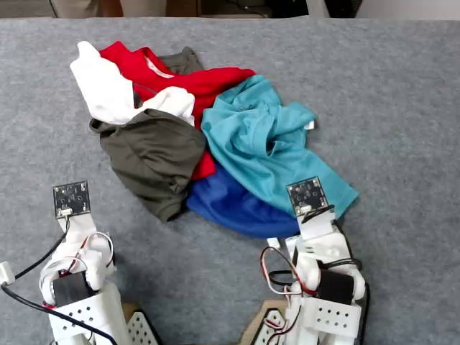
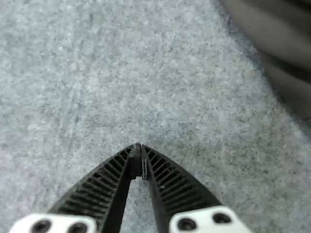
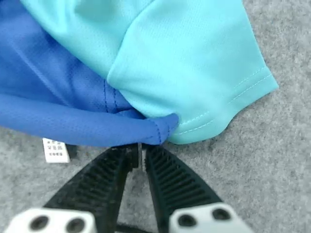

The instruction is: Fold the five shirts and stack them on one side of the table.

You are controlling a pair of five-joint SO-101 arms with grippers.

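Crumpled shirts lie heaped mid-table: a white shirt [image 1: 108, 88], a red shirt [image 1: 188, 77], a dark olive shirt [image 1: 152, 157], a teal shirt [image 1: 267, 140] and a blue shirt [image 1: 233, 205] under the teal one. My left gripper [image 2: 137, 149] is shut over bare grey felt at the near left, with the olive shirt [image 2: 286, 43] off to one side. My right gripper [image 3: 140, 149] is shut on the blue shirt's hem [image 3: 87, 127], beside the teal sleeve [image 3: 194, 77].
The grey felt table [image 1: 402, 93] has free room on the far right, the far left and along the near edge between the arm bases. A small white label [image 3: 55, 149] lies on the felt by the blue hem.
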